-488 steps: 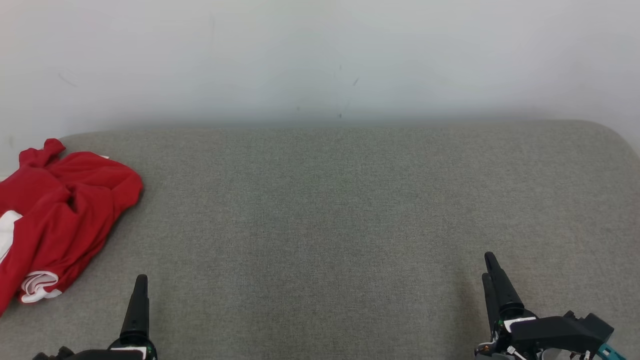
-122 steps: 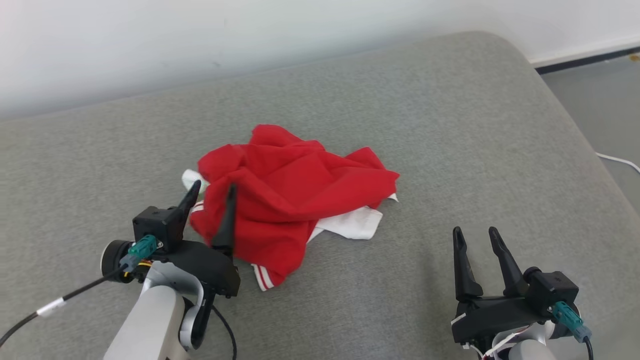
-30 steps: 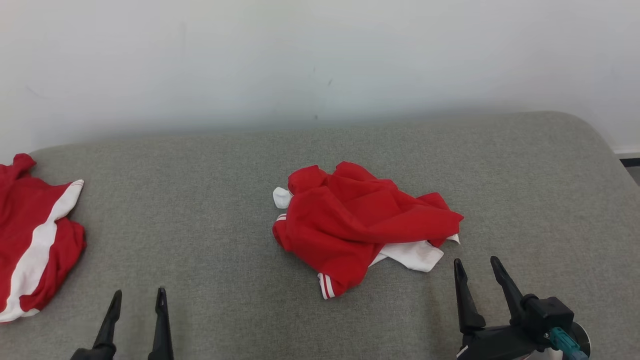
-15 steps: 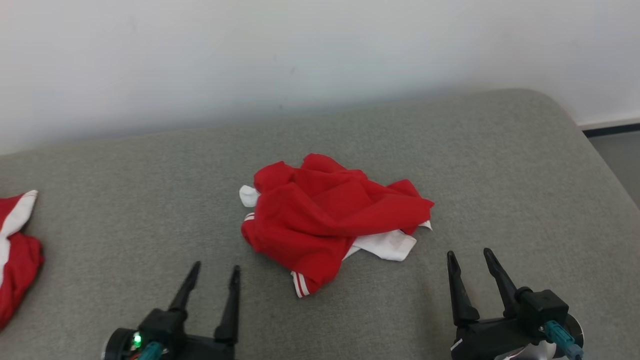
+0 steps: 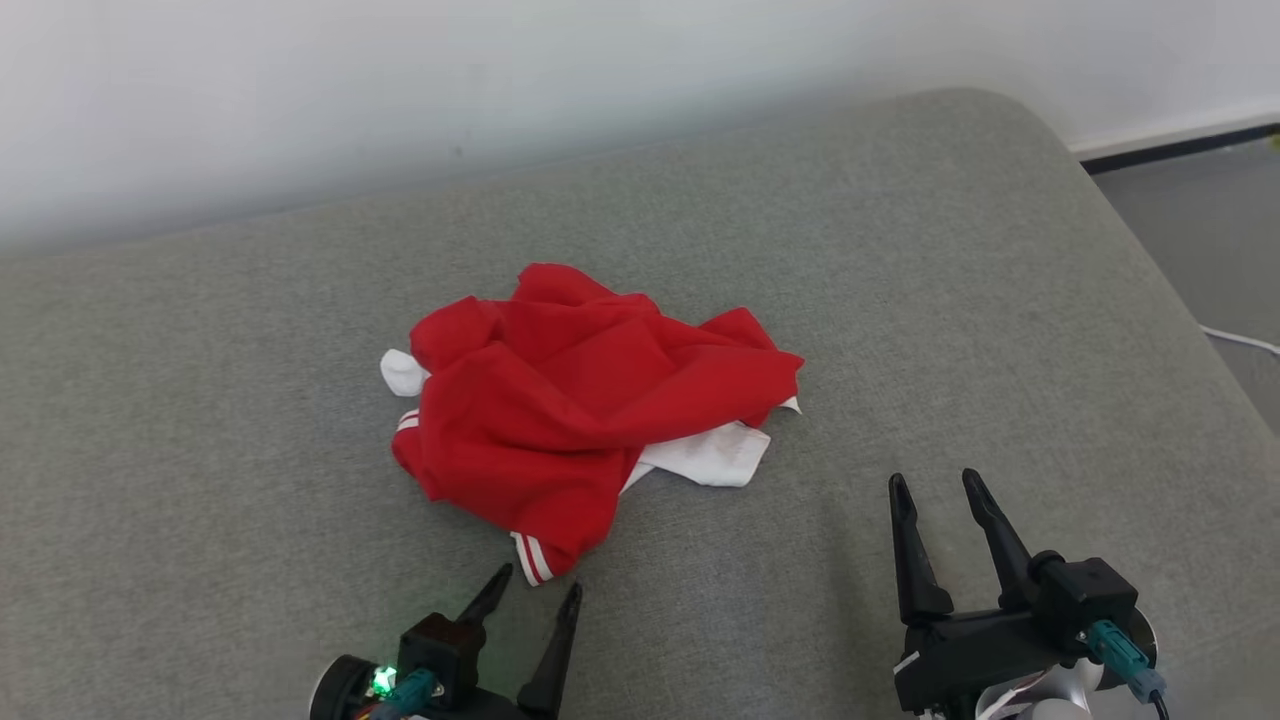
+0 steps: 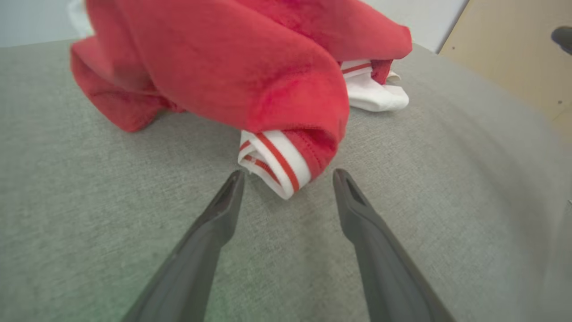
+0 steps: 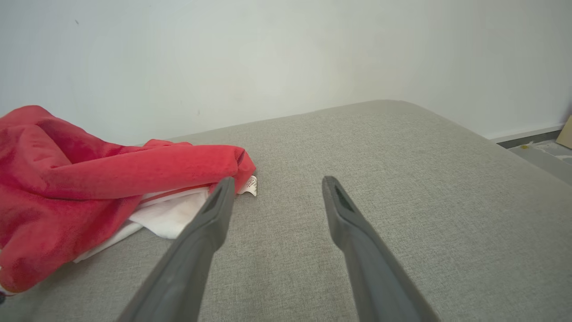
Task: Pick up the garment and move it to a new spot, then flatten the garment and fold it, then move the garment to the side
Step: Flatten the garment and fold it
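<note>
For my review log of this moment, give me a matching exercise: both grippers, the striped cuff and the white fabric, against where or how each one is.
1. left gripper
2. right gripper
3. striped cuff
4. white fabric

A. tucked under red folds
B. open, over the cushion, apart from the garment
C. open, tips either side of the cuff's end
D. red and white, at the garment's near edge

Pairs: 1-C, 2-B, 3-D, 4-A

Red garment (image 5: 590, 400), white underneath; cuff (image 6: 275, 163) white with thin red stripes. Heathered grey cushion (image 5: 900, 250), pale wall (image 5: 400, 80). White corner (image 7: 251, 184) possibly mesh-patterned; hard to tell.
</note>
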